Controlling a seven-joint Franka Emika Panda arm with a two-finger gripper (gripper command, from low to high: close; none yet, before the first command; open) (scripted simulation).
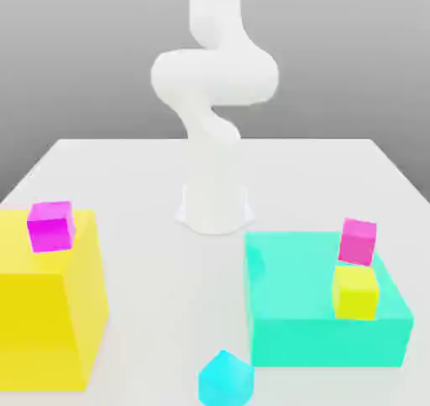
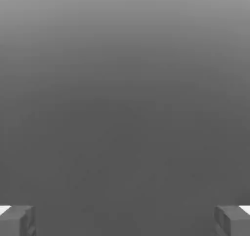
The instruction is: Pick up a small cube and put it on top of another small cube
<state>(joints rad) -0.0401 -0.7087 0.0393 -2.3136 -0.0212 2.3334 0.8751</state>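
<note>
The gripper (image 2: 125,220) has its jaws spread wide apart with nothing between them; in the hand view the two fingertips (image 2: 17,220) sit at opposite edges against plain grey background. In the exterior view the white arm (image 1: 214,102) rises from its base at the middle of the table (image 1: 151,177), behind the teal-green block (image 1: 294,329).

The small cyan cube (image 1: 225,381) lies on the table just off the teal-green block's front corner, toward the exterior view's left, untouched. On the teal-green block itself a small yellow cube (image 1: 355,292) rests with a magenta cube (image 1: 358,241) just behind it. Well apart from that block, toward the exterior view's left, a large yellow block (image 1: 42,320) carries a second magenta cube (image 1: 50,225).

As I judge it, the task is barely begun: the cyan cube is not yet grasped, so reaching, gripping, lifting and placing it on another small cube all remain
</note>
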